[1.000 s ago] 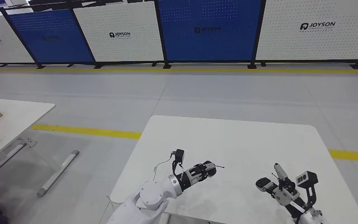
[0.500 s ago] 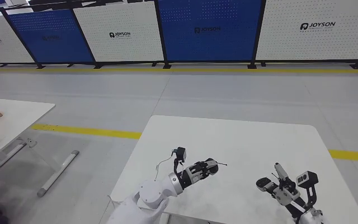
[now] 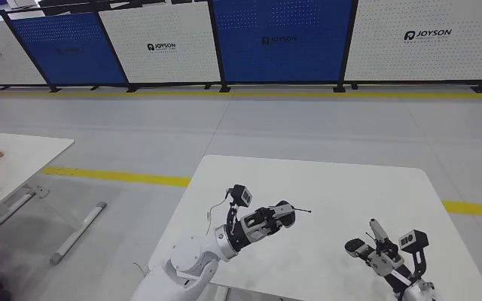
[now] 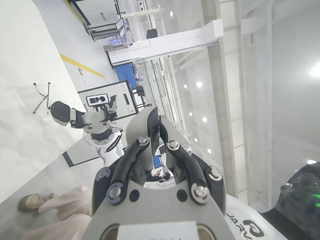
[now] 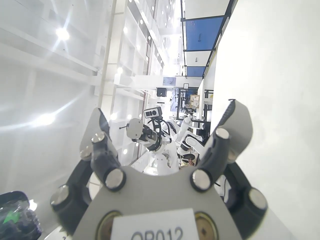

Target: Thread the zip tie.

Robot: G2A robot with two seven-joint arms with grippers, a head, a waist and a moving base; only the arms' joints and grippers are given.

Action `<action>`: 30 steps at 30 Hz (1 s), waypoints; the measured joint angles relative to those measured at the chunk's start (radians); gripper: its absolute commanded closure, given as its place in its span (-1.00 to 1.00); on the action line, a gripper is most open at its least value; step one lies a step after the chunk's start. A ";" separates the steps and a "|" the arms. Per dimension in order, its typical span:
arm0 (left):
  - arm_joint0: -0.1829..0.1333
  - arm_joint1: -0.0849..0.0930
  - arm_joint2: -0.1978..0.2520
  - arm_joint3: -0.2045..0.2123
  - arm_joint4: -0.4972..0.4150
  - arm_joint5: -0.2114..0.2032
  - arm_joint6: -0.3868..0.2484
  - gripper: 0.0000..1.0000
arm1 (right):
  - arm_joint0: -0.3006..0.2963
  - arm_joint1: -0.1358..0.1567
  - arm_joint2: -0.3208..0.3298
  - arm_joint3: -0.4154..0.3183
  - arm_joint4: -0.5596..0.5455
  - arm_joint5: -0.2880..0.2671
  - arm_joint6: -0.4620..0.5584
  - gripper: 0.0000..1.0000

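My left gripper is held above the white table, left of its middle. It is shut on a thin black zip tie whose free end sticks out toward the right. In the left wrist view the fingers are pressed together. My right gripper is near the table's front right, open, with nothing between its fingers. The right wrist view shows the left gripper farther off, with the zip tie poking out. Two thin black ties lie crossed on the table beside the right gripper.
The table's front edge runs close under both arms, and its far half is bare white surface. A second white table stands off to the left across the floor. Blue and white pegboard panels line the back.
My left gripper has moved away from the front edge and a little to the right, carrying the zip tie with it. The right arm has stayed still.
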 measured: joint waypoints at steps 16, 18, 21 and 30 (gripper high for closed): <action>0.019 -0.004 -0.027 -0.050 -0.282 -0.128 -0.139 1.00 | 0.000 0.000 0.000 0.000 0.000 0.000 0.000 -1.00; 0.019 -0.003 -0.029 -0.050 -0.303 -0.125 -0.154 1.00 | 0.000 0.000 0.000 0.000 0.000 0.000 0.000 -1.00; 0.019 -0.003 -0.029 -0.049 -0.297 -0.125 -0.149 1.00 | 0.000 0.000 0.000 0.000 0.000 0.000 0.000 -1.00; 0.006 -0.004 -0.017 -0.052 -0.175 -0.106 -0.062 1.00 | 0.000 0.000 0.000 0.000 0.000 0.000 0.000 -1.00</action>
